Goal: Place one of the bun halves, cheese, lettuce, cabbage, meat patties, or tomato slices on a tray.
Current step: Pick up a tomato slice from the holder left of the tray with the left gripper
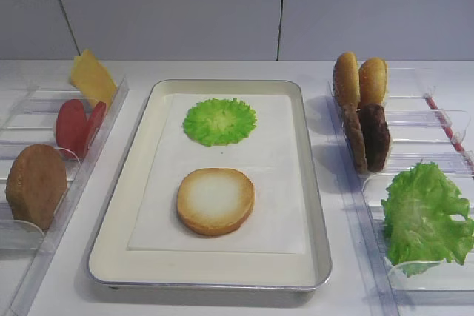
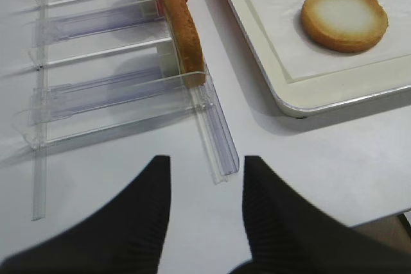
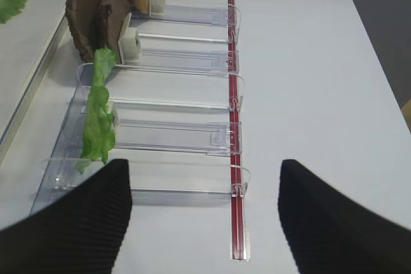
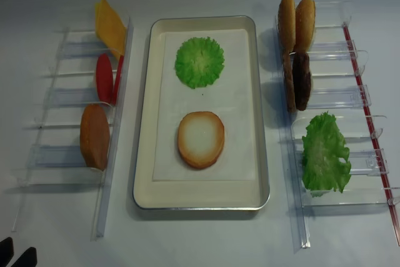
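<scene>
Tray at the centre of the white surface, with ingredient racks on either side. Far left, the left clear rack holds, back to front, the cheese, two upright tomato slices and one bun half standing on edge. The left pincer hovers low over the bare surface just in front of this rack's near end, jaws part-way apart and grasping nothing. On the tray's paper liner lie a flat green cabbage round toward the back and, nearer the front, a second bun half with its pale toasted face up; the two are well apart. Right of the tray, the right clear rack carries two more upright bun halves, then the two meat patties, then a ruffled lettuce leaf at the front. The right pincer hangs in front of that rack's near end, jaws spread wide and empty. Judged progress: two items already rest on the tray; cheese, tomato, patties, lettuce and the other buns remain racked, and no item is currently held.
</scene>
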{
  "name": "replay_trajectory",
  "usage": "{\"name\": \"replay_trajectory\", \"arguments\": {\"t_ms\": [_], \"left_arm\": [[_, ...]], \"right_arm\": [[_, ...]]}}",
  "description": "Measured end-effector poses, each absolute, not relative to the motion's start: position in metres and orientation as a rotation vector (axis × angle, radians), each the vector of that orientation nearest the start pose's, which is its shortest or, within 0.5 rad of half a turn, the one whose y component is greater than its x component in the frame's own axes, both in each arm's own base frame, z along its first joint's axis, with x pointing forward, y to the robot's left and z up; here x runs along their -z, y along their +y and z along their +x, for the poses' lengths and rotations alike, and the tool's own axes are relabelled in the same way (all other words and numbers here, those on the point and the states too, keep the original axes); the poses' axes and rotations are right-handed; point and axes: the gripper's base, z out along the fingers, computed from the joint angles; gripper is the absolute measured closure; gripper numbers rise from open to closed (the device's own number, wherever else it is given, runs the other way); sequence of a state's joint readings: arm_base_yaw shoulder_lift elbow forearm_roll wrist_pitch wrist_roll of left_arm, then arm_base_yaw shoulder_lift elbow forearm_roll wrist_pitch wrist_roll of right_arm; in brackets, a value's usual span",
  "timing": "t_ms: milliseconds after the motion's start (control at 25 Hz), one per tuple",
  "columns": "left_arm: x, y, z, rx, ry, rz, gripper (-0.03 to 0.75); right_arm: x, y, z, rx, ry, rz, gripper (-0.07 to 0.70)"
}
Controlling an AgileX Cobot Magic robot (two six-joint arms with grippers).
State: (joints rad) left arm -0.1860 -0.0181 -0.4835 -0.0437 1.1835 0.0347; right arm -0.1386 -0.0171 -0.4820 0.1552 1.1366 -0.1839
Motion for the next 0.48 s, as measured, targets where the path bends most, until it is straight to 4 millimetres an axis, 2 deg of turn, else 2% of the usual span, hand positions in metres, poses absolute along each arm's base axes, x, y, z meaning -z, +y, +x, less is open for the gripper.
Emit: {"name": "replay_trajectory", "arguments": {"t_ms": [480], "left_arm": [[-0.2630, -0.0015, -0.0119, 0.140, 2.154, 0.244, 0.464]], "right_arm": [[-0.2670, 0.0139, -0.0075, 0.005, 2.110, -0.062, 0.136]]}}
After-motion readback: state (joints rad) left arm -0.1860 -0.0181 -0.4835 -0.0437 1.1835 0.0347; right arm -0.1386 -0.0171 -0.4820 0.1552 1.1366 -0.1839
